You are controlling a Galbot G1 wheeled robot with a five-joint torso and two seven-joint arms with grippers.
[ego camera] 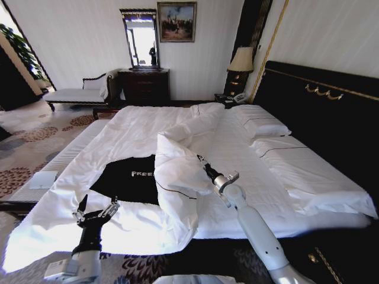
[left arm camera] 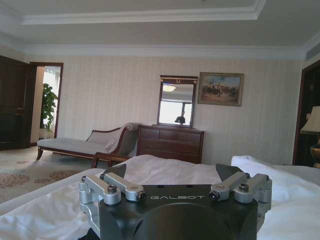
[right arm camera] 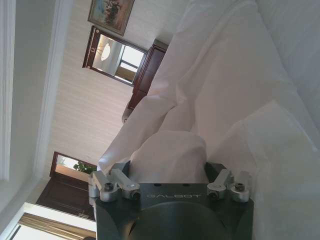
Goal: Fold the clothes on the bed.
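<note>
Right now I am looking at the black short-sleeved T-shirt with white lettering [ego camera: 131,176] lying flat on the near left part of the large white-sheeted bed with the dark headboard [ego camera: 249,148], its right side covered by a folded-back flap of the white duvet [ego camera: 177,171]. I am holding the left gripper [ego camera: 95,214] just short of the shirt's near hem, above the sheet; its fingers are spreading wide and gripping nothing. I am keeping the right gripper [ego camera: 201,160] pushed against the raised duvet fold; in the right wrist view its fingers [right arm camera: 218,176] are standing apart with a bulge of white duvet between them.
</note>
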